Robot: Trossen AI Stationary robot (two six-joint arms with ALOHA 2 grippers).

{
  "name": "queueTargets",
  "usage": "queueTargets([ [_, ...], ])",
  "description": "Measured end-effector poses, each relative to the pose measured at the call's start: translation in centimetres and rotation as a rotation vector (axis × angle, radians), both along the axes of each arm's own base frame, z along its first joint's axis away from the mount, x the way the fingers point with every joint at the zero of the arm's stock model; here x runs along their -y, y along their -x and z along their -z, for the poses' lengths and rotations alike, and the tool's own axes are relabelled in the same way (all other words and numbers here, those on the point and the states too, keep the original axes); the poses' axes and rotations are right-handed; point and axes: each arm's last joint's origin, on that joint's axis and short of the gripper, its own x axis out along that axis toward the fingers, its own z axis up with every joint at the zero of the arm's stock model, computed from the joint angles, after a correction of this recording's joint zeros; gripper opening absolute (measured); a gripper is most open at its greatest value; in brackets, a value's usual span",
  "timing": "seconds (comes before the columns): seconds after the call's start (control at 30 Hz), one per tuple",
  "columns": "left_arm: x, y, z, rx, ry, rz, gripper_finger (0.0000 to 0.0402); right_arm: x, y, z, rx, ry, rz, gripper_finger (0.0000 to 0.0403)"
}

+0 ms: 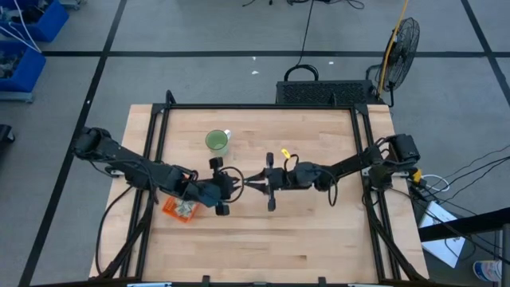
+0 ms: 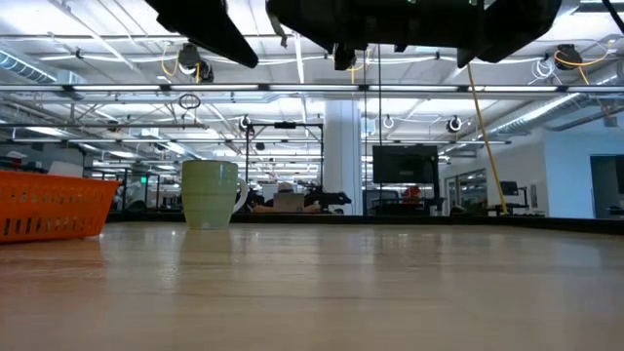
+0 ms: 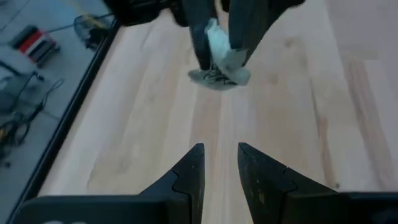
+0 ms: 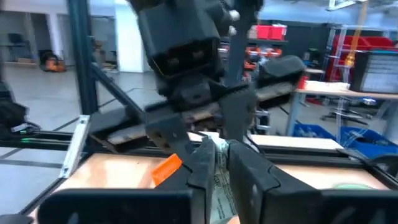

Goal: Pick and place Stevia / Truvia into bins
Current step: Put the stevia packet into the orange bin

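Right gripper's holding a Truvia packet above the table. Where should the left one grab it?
Take the crumpled free end of the packet hanging below the right gripper. Come straight in with the left gripper: that end is exposed, and it already faces it, open.

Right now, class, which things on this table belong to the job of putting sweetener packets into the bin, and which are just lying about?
Belonging to the job:
- sweetener packet, held in the right pincer
- orange bin
- left pincer, facing the right one

Just lying about:
- green cup
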Motion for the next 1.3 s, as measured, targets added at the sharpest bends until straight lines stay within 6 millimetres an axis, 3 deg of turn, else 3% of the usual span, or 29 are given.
queueTargets([
  [0.2, -0.6, -0.6, 0.2, -0.03, 0.014, 0.086, 0.0114, 0.3, 0.0, -0.1, 0.006, 0.011, -0.01, 0.0056],
  [0.6, -1.3, -2.1, 0.7, 0.012, 0.066, 0.08, 0.0213, 0.3, -0.1, 0.5, -0.05, 0.055, -0.009, 0.0059],
  [0.73, -1.0, -2.5, 0.3, 0.057, 0.088, 0.162, 0.0218, 0.2, -0.1, 0.5, -0.047, 0.054, -0.008, 0.0059],
  [1.3, -0.9, -2.6, 0.1, 0.081, 0.082, 0.174, 0.0205, 0.2, -0.1, 0.5, -0.054, 0.035, -0.009, 0.0059],
])
